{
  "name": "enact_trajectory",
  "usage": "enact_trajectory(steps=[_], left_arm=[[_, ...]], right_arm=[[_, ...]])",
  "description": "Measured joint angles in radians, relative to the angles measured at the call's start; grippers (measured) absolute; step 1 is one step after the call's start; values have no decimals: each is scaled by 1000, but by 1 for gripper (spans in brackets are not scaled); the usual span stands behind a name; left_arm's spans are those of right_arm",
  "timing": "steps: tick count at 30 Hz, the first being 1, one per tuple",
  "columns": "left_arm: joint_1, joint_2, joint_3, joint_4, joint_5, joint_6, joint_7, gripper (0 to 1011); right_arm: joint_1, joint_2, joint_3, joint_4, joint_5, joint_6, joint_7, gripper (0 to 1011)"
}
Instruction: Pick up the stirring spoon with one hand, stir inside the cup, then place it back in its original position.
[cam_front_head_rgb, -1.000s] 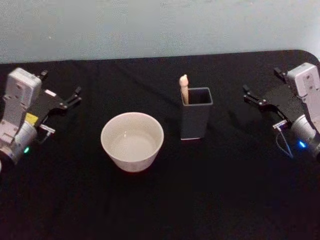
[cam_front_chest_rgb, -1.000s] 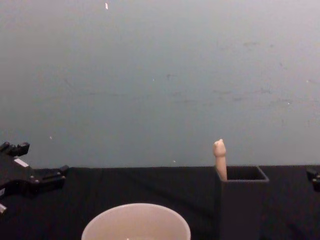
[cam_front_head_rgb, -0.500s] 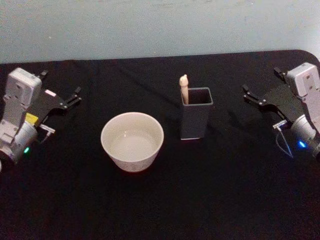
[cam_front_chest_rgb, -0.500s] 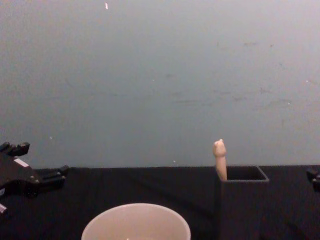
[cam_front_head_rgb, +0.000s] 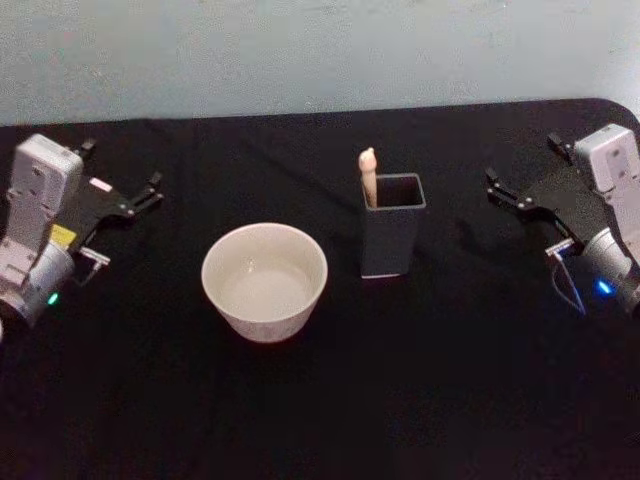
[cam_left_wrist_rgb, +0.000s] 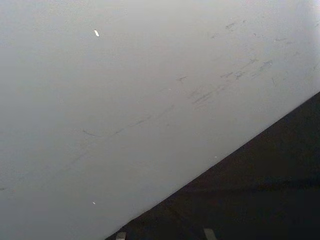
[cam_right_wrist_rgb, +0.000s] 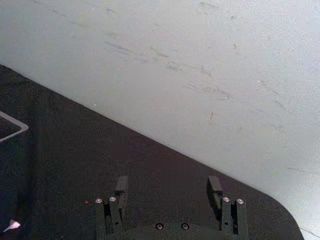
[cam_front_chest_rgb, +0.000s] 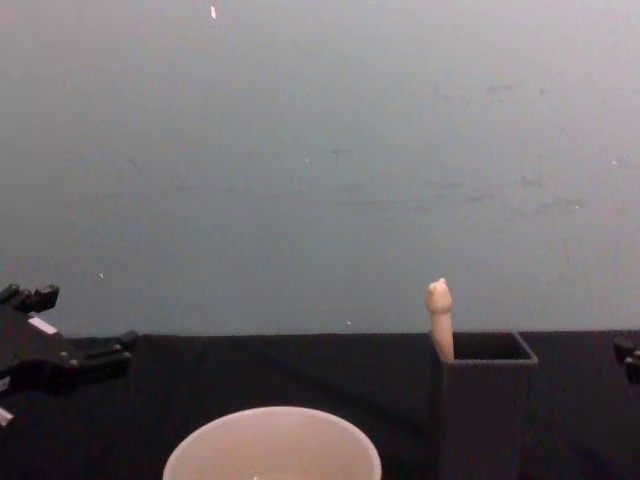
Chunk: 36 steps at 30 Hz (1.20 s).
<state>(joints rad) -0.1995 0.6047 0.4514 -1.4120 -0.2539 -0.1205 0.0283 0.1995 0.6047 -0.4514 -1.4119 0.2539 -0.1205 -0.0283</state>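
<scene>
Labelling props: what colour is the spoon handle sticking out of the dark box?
Cream-beige: the stirring spoon handle shows clearest in the chest view.

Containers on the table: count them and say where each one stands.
2. The cup stands left of centre; the dark box stands to its right, with the spoon inside.

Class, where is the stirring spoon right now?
Head view: the stirring spoon stands in the dark holder box, right of centre, just right of the cup.

Black table (cam_front_head_rgb: 400, 400) w/ rounded far-right corner, pale grey wall (cam_front_chest_rgb: 320, 150) behind, faint scuffs (cam_right_wrist_rgb: 200, 90)
</scene>
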Motion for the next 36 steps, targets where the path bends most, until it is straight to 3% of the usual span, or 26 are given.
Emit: enact_trajectory(steps=[36], left_arm=[[0, 0, 0, 0, 0, 0, 0, 1001]], right_arm=[[0, 0, 0, 0, 0, 0, 0, 1000]])
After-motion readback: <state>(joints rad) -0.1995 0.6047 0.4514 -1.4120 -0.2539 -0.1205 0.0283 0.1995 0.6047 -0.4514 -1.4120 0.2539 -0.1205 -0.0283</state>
